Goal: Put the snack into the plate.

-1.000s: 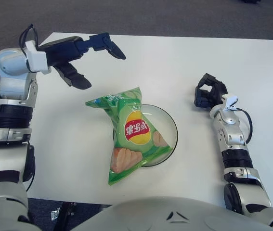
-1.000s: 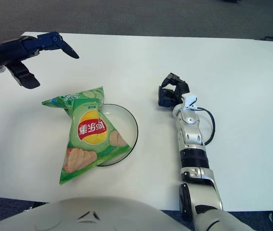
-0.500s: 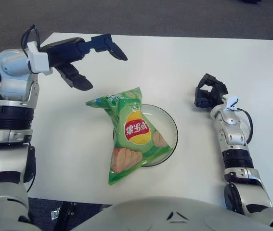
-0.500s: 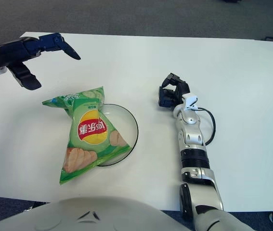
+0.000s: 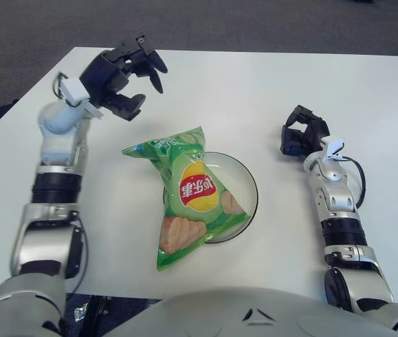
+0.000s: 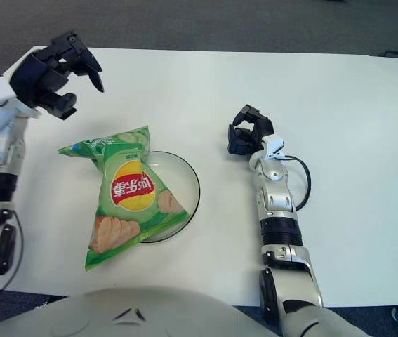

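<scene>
The left hand (image 5: 123,79) had changed most since a second before. Back then its arm reached in flat from the left edge, with the fingers pointing right across the table (image 5: 206,91). Now the arm came up from lower down, and the hand sat higher and more to the right, above and to the left of the bag (image 5: 191,196). Its dark fingers were spread wide and held nothing. It did not touch the bag.

The bag had not moved. It was a green chip bag that lay across the left part of the plate (image 5: 244,189), a clear glass one. Its top corner stuck out over the table to the left, and its bottom end hung past the near rim of the plate. So the bag was partly in the plate and partly off it.

A red and yellow round logo showed in the middle of the bag, with white signs on it that I could not read. Pictures of chips showed lower on the bag.

The right hand (image 5: 302,135) stayed to the right of the plate, well apart from it. Its fingers were curled in and held nothing.
</scene>
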